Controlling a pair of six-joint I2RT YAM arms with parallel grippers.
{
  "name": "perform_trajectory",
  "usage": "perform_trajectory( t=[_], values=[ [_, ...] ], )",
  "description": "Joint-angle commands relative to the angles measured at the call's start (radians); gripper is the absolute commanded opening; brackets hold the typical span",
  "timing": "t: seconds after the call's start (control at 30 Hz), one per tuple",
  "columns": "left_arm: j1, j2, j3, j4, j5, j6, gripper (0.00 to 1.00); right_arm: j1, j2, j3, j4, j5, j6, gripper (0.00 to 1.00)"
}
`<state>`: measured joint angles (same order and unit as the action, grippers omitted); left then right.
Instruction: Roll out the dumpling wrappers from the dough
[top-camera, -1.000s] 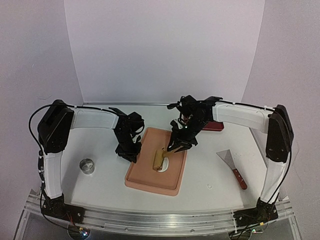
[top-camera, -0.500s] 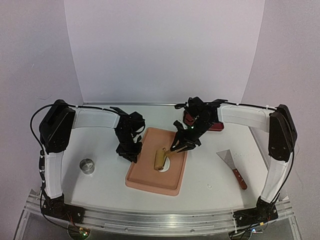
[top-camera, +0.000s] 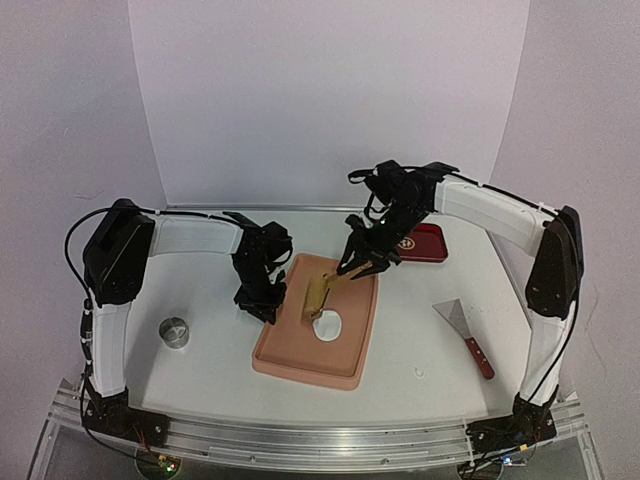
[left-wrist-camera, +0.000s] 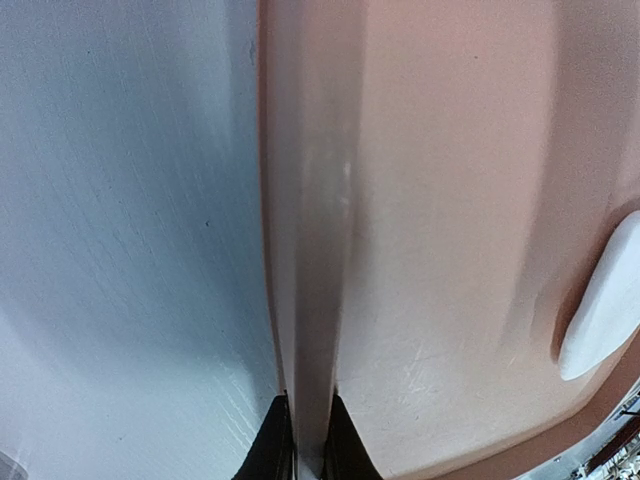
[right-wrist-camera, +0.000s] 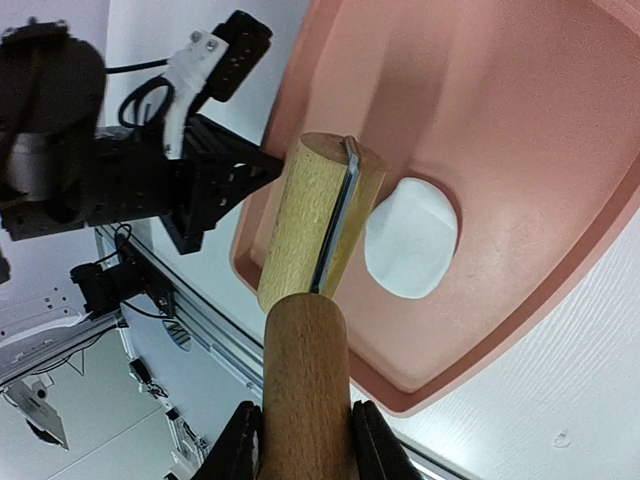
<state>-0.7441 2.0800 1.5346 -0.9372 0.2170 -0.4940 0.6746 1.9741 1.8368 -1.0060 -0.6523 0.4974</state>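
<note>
A flattened piece of white dough (top-camera: 327, 326), roughly round with an uneven edge, lies on the pink tray (top-camera: 300, 360). It also shows in the right wrist view (right-wrist-camera: 410, 240) and at the right edge of the left wrist view (left-wrist-camera: 605, 310). My right gripper (right-wrist-camera: 305, 440) is shut on the handle of a wooden rolling pin (right-wrist-camera: 315, 225). It holds the rolling pin (top-camera: 320, 293) tilted in the air above and just beyond the dough. My left gripper (left-wrist-camera: 305, 462) is shut on the tray's left rim (left-wrist-camera: 305, 250). No neat round dumpling wrappers are in view.
A small metal ring (top-camera: 175, 332) stands on the table left of the tray. A scraper with a wooden handle (top-camera: 465, 335) lies at the right. A flat red dish (top-camera: 418, 243) sits at the back right, behind my right arm.
My right gripper has lifted the rolling pin off the dough and drawn it up and toward the far side, so the flat dough now lies uncovered. The left gripper has stayed put.
</note>
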Motion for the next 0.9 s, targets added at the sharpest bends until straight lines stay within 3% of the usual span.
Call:
perform_trajectory(
  t=[0.0, 0.23, 0.87],
  values=[
    [0.006, 0.022, 0.038, -0.017, -0.002, 0.020, 0.00, 0.005, -0.120, 0.047, -0.033, -0.026, 0.072, 0.00],
    [0.005, 0.016, 0.042, -0.025, -0.004, 0.035, 0.00, 0.007, -0.158, -0.087, -0.042, 0.061, 0.102, 0.00],
    [0.004, -0.006, 0.034, -0.020, -0.008, 0.039, 0.00, 0.065, 0.001, -0.081, -0.103, 0.227, 0.029, 0.00]
  ],
)
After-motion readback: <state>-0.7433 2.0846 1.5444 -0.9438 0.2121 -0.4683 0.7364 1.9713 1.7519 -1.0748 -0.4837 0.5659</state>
